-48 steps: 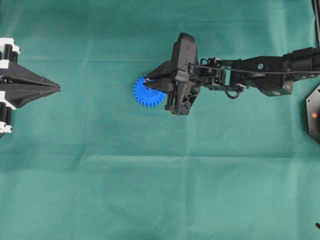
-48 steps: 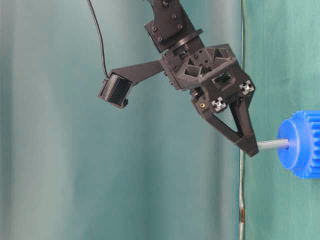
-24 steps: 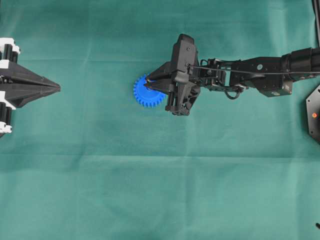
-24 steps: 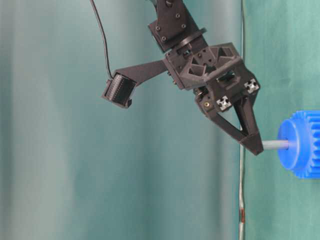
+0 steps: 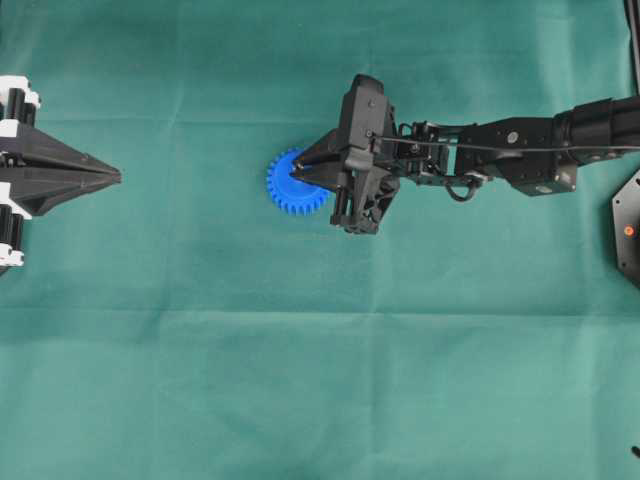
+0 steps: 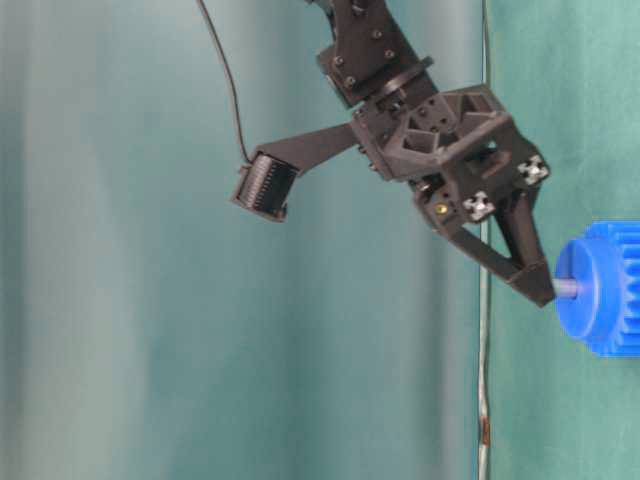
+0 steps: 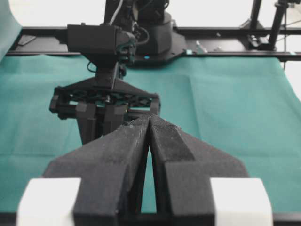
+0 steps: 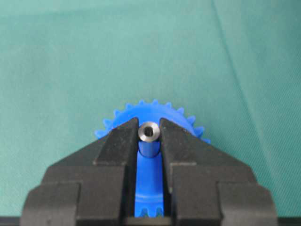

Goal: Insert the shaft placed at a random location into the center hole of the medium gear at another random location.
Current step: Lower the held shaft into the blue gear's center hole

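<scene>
A: Where is the medium gear (image 5: 292, 184)?

B: In the overhead view it lies flat on the green cloth (image 5: 300, 380), a little toward ten o'clock from the middle of the table. Its rim at three o'clock is hidden under the right gripper (image 5: 297, 168).

A: And the shaft?

B: The right wrist view shows it best. The shaft (image 8: 149, 132) stands between the two black fingers (image 8: 123, 141), end-on to the camera, with the blue hub directly beneath it. The fingers press it from nine and three o'clock, so the right gripper is clamped narrowly on the shaft.

A: Is it in the center hole?

B: The table-level view shows only a short silvery stub (image 6: 565, 288) between the fingertips and the face of the hub (image 6: 580, 300), so its far end sits in the hub. The hole itself is covered by the shaft; I cannot see it.

A: What about the other arm?

B: The left gripper (image 5: 112, 176) sits at nine o'clock on the table's edge, well apart from the gear. In its own wrist view the two foam-faced fingers (image 7: 164, 136) meet at their tips, so it is closed and holds nothing. The right arm's gripper body (image 7: 104, 101) shows beyond it at ten o'clock.
</scene>
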